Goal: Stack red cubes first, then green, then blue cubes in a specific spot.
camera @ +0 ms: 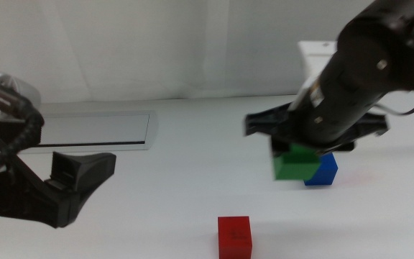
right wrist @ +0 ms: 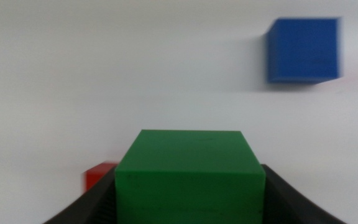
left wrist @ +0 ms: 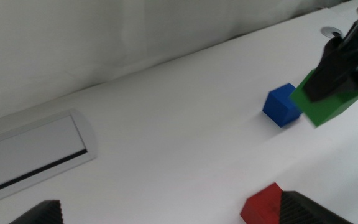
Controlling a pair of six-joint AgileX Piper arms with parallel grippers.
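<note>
The small matte green cube (camera: 296, 164) hangs well above the table, pinched between the right gripper's (camera: 302, 152) jaws, beside the small deep-blue cube (camera: 322, 171). The small matte red cube (camera: 234, 236) sits alone nearer the front. To stack cleanly, centre green squarely over red before lowering. The left gripper (camera: 85, 173) waits spread open.

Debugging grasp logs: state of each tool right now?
Left tool: open, holding nothing, high over the table's left side.
Right tool: closed on the green cube, lifted beside the blue cube.
</note>
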